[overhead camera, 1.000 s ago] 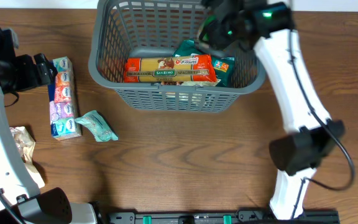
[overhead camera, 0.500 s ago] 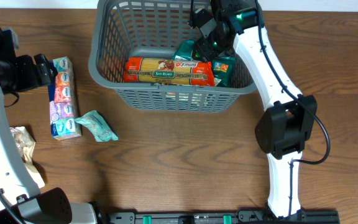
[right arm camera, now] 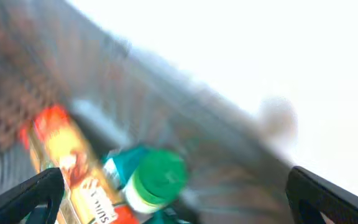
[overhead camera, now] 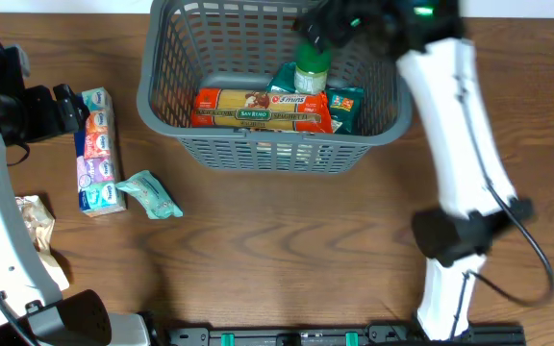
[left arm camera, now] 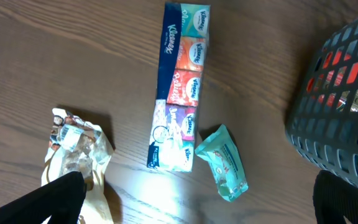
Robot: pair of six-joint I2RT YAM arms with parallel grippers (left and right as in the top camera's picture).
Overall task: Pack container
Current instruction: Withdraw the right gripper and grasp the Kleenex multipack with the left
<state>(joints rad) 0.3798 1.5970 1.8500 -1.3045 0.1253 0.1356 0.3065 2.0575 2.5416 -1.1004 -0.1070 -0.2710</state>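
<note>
The container [overhead camera: 166, 106] is a dark grey slotted basket at the top middle of the table. Inside it lie a red and yellow pasta pack [overhead camera: 258, 108], teal packets [overhead camera: 346, 104] and a green-capped jar [overhead camera: 311, 62]. My right gripper [overhead camera: 323, 27] hovers blurred above the basket's far right part, open and apart from the jar. In the right wrist view the jar [right arm camera: 157, 180] sits free between the wide-spread fingers of the right gripper [right arm camera: 179, 202]. My left gripper [overhead camera: 73, 108] stands open beside a Kleenex tissue pack [overhead camera: 99, 149]; nothing lies between its fingers [left arm camera: 58, 199].
A teal pouch [overhead camera: 150, 194] lies right of the tissue pack. A crumpled clear wrapper [overhead camera: 35, 219] sits near the left edge. The left wrist view shows the tissue pack [left arm camera: 179, 93], the pouch [left arm camera: 222, 163], the wrapper [left arm camera: 76, 143] and the basket's corner [left arm camera: 340, 118].
The right gripper has opened and let go of the green-capped jar, which now rests in the basket. The right arm has swung up and to the right. The left arm has not moved.
</note>
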